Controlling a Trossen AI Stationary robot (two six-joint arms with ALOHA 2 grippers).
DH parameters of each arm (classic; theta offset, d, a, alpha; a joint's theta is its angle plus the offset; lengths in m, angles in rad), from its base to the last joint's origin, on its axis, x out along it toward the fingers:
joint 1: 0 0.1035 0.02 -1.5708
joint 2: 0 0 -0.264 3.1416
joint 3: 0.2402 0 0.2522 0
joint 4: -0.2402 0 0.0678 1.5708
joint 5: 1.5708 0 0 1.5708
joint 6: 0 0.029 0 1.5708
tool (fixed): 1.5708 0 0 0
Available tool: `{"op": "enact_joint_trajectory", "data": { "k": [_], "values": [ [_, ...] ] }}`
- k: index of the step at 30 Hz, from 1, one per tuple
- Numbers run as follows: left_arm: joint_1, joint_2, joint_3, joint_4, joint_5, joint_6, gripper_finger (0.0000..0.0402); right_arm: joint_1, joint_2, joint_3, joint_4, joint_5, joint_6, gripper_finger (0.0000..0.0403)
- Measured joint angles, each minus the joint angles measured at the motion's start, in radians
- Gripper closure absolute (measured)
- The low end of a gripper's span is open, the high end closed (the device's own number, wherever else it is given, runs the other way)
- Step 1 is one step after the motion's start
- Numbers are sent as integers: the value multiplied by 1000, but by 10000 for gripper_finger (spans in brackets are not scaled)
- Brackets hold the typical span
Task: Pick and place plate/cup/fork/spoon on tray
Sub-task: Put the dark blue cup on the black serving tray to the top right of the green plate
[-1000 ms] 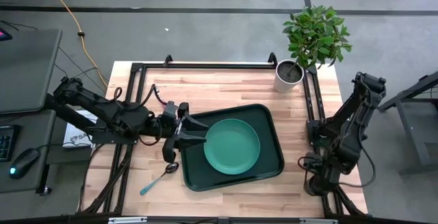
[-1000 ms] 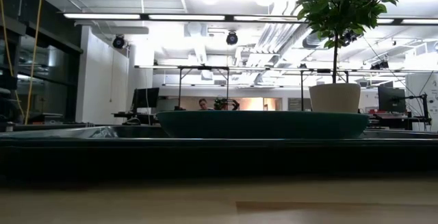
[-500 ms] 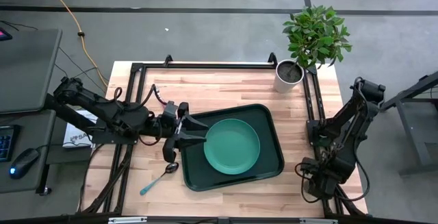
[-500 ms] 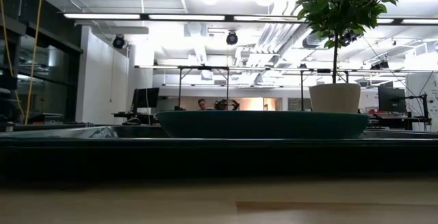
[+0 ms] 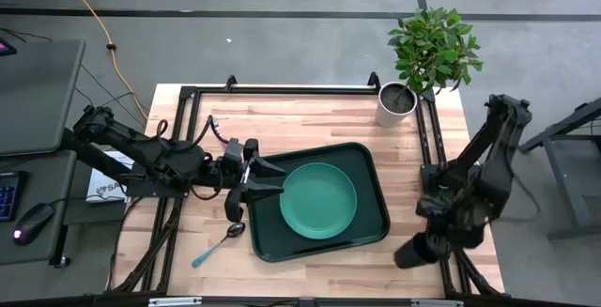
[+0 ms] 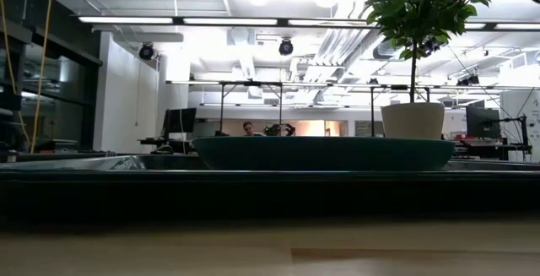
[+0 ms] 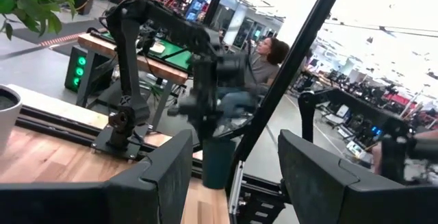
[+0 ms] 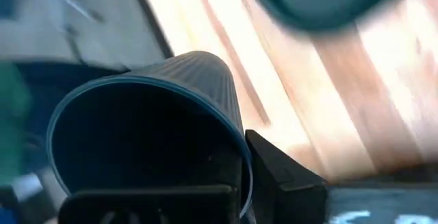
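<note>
Right gripper jaws clamped on the cup, held above the surface's front-right area, close beside the tray holding the plate; left gripper jaws open at tray's left rim, spoon just beside.

Even overhead light gives soft, faint shadows on the desk. The low view is backlit by glaring ceiling strips, its foreground dark. The right wrist view is motion-blurred; the cup looms, distorted
</note>
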Motion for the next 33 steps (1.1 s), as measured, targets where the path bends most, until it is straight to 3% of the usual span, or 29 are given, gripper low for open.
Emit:
{"op": "enact_joint_trajectory", "data": {
  "k": [7,14,20,29,33],
  "values": [
    [0,0,0,0,0,2,202,-173,30,178,-106,145,-184,402],
    [0,0,0,0,-31,2,202,-335,123,316,-136,133,-448,402],
    [0,0,0,1,-39,0,202,-418,167,383,-136,132,-575,402],
    [0,0,0,1,-41,0,202,-483,181,397,-135,142,-634,403],
    [0,0,0,1,-41,0,202,-542,185,397,-135,173,-583,403]
  ]
}}
